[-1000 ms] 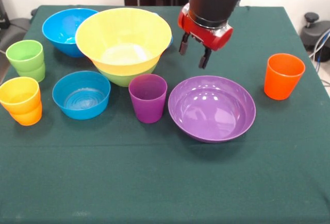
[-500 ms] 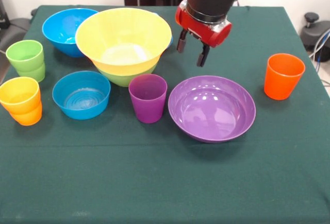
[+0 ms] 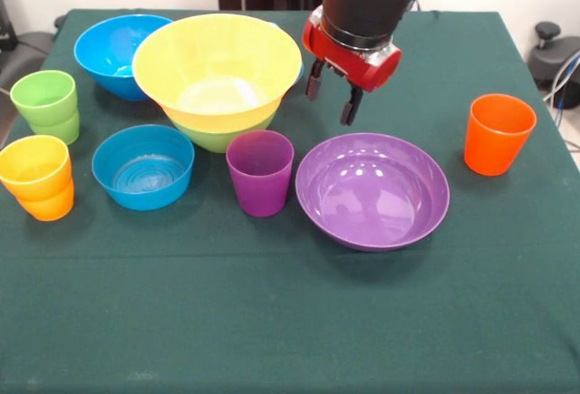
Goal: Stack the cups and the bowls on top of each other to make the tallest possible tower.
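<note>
The tower is the big yellow bowl (image 3: 217,68) nested in a lime green bowl (image 3: 222,133) at the back middle. My gripper (image 3: 330,102) is open and empty, above the table between that stack and the purple bowl (image 3: 372,191). A purple cup (image 3: 260,172) stands in front of the stack. The flat-bottomed blue bowl (image 3: 143,166) is to the left, the big blue bowl (image 3: 113,50) behind it. A green cup (image 3: 46,105) and a yellow cup (image 3: 34,168) stand at the left edge. An orange cup (image 3: 497,133) stands at the right.
The dark green tablecloth (image 3: 290,321) covers the table. Grey equipment (image 3: 555,54) sits beyond the right edge of the table.
My gripper has moved a little to the left, toward the yellow bowl, still open. The cups and bowls have not moved.
</note>
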`<state>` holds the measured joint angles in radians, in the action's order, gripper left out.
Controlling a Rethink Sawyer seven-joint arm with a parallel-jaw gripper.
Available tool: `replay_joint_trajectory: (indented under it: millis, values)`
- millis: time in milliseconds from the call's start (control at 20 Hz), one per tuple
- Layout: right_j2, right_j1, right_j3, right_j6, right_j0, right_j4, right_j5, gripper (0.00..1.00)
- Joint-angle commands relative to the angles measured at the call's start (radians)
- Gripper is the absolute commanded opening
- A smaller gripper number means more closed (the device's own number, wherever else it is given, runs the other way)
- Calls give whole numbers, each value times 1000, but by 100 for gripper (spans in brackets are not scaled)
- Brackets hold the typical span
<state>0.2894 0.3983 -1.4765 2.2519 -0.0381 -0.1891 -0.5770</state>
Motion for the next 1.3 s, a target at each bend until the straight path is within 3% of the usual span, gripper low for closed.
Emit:
replay_joint_trajectory:
  millis: [50,1300]
  values:
    - [-79,-77,58,139,5,-22,27,100]
    - [-76,-148,124,159,-20,-59,76,100]
